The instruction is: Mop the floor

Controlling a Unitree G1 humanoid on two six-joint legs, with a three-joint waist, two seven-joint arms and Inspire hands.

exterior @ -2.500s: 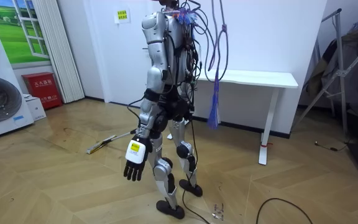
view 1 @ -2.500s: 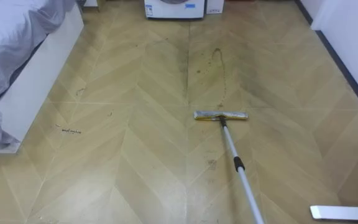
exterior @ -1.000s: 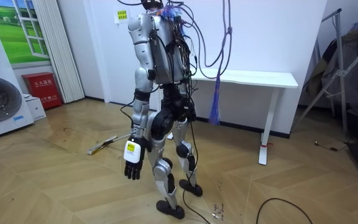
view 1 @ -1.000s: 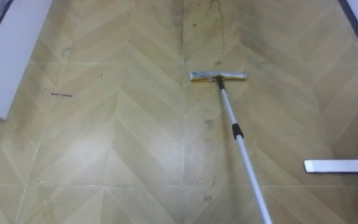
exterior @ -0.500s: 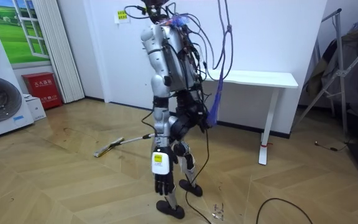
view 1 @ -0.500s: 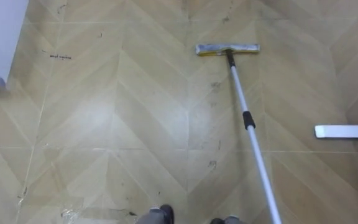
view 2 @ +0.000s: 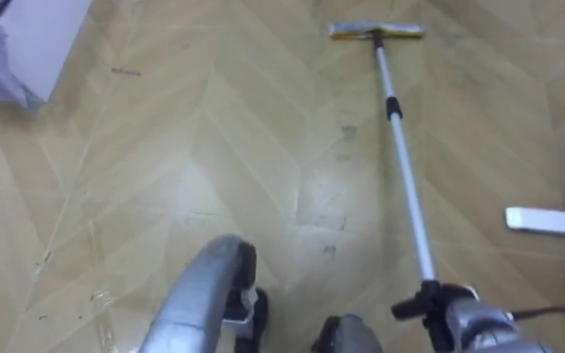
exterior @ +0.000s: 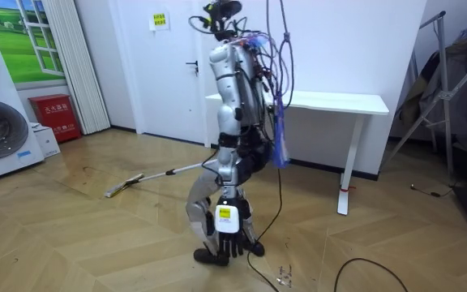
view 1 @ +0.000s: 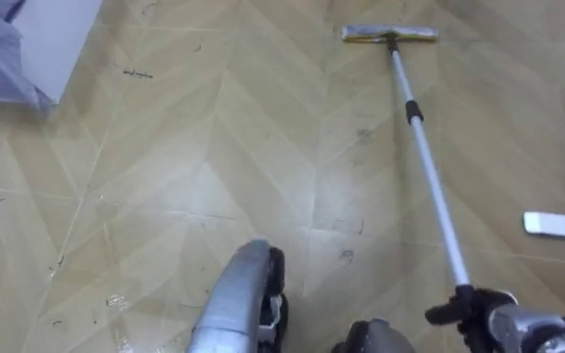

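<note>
Much open floor (view 1: 214,147); right hand (view 1: 484,314) seemingly grips mop (view 1: 424,147)

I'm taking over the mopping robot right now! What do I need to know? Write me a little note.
The left hand hangs open by the leg, holding nothing.
The right hand is shut on the mop handle, low on the robot's right.
The mop head lies flat on the floor, far out in front.
How much is mopped, I cannot tell.
Left to do: dark marks beside the handle; mop there.
</note>
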